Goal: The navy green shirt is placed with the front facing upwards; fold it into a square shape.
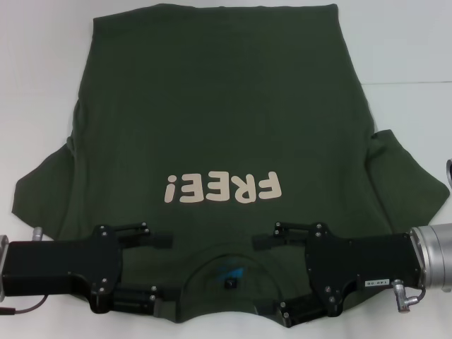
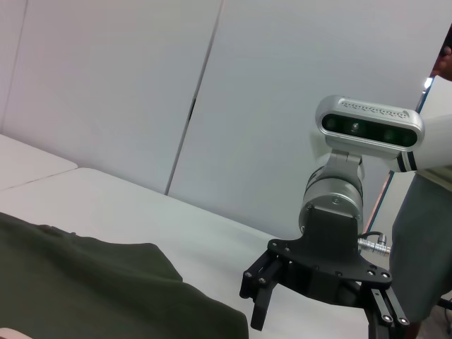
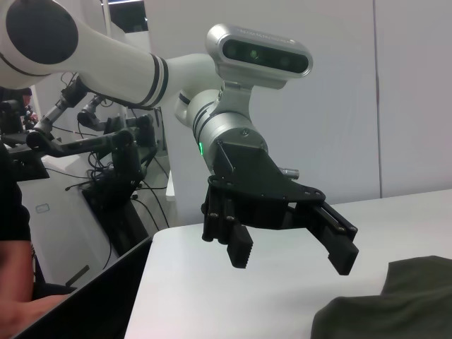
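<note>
The navy green shirt [image 1: 219,120] lies spread flat on the white table [image 1: 42,85], front up. Its cream "FREE!" lettering [image 1: 223,188] and its collar with the blue label [image 1: 229,272] are toward my side. My left gripper [image 1: 168,268] hovers open over the shoulder left of the collar. My right gripper [image 1: 267,277] is open over the shoulder right of the collar, its fingers pointing at the left one. The right wrist view shows the left gripper [image 3: 291,258] open above the table with nothing in it, beside a shirt [image 3: 395,304] edge. The left wrist view shows the right gripper [image 2: 321,311] open beside the shirt [image 2: 106,289].
Both sleeves [image 1: 406,176] fan out to the sides. Bare white table surrounds the shirt on the left, right and far side. White wall panels [image 2: 141,92] stand behind the table. A person [image 2: 424,247] stands beyond the right arm, and equipment with cables [image 3: 106,162] sits beyond the left arm.
</note>
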Controlling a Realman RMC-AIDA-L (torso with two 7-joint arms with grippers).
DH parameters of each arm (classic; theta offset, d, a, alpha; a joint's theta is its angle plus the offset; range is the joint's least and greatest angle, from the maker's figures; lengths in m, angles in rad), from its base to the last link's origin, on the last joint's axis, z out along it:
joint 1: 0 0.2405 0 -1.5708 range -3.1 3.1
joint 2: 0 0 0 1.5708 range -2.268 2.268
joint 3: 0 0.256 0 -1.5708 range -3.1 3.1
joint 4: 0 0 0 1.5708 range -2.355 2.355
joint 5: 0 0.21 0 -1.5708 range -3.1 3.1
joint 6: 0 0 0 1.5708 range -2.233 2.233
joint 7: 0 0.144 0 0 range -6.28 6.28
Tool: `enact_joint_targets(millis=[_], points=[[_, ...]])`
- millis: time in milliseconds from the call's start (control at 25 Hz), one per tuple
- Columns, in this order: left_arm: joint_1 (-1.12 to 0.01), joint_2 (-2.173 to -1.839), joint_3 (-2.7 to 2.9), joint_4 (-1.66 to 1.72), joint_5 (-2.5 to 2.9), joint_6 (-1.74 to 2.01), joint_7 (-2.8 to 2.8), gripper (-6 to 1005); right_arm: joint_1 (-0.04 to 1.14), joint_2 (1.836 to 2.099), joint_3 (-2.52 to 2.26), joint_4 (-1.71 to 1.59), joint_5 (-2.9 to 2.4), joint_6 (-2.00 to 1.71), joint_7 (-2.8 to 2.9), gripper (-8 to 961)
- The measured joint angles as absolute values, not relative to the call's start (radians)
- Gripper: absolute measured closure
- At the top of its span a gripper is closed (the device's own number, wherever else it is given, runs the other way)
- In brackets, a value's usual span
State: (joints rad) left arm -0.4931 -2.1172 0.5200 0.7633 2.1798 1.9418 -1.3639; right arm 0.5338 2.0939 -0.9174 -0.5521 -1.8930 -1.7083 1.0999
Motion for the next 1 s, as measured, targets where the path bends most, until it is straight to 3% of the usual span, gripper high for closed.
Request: enact_joint_targets(millis=[720, 1000], points=[[-0.499, -2.114, 0.514, 0.765, 2.174, 1.93, -1.361, 127, 0.538, 2.092, -0.896, -0.564, -1.887, -1.682, 1.127, 6], [-0.534, -2.112, 0.518, 0.752, 2.163, 1.882, -1.349, 126, 0.513, 2.084, -0.797, -0.832, -1.917, -1.356, 1.487, 8]])
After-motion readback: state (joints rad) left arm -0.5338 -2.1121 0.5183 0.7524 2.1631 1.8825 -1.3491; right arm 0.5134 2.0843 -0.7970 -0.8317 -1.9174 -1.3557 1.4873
